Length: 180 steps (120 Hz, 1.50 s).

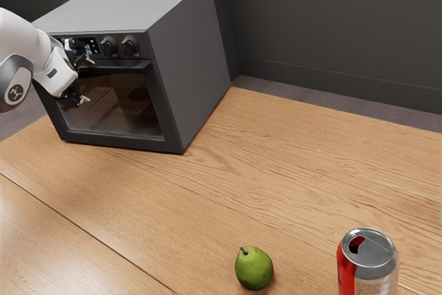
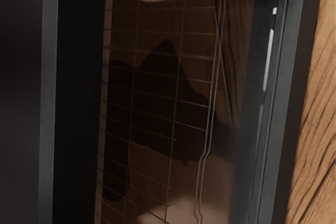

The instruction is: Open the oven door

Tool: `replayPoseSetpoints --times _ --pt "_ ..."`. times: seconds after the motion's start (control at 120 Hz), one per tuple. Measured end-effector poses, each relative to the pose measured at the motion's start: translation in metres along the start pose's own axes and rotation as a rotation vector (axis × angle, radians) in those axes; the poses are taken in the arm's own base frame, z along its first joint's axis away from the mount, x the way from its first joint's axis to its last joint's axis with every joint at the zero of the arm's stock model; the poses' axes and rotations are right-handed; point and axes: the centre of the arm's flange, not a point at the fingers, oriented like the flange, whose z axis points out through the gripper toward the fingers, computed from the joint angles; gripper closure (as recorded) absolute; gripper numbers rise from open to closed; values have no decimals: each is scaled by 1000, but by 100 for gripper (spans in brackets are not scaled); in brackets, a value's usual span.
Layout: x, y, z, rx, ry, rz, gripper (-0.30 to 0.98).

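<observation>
Gripper wide open and empty, facing the shut oven door.
My gripper [image 1: 84, 79] has its fingers spread one above the other before the door [image 1: 123, 110], near the handle [image 1: 131, 66] along its top; I can't tell whether either touches. The door is on the front of the oven [image 1: 197, 67], below the knobs [image 1: 119, 46]. I should centre the handle between my fingers, close squarely, then pull out and down in an arc, assuming a bottom hinge; a straight tug could slip off.
</observation>
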Motion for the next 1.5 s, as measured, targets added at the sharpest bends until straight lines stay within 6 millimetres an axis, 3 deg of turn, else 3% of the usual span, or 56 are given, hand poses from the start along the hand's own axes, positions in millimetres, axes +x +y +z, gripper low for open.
replayPoseSetpoints --times 0.475,0.775,1.058,1.392,1.5 --pt "2 1 1 -20 -2 0 0" --pt "19 1 -11 -70 -3 21 7" --pt "26 6 -21 -122 -13 33 5" --pt "43 32 -33 -177 -17 71 2" --pt "58 52 -42 -195 -21 101 4"
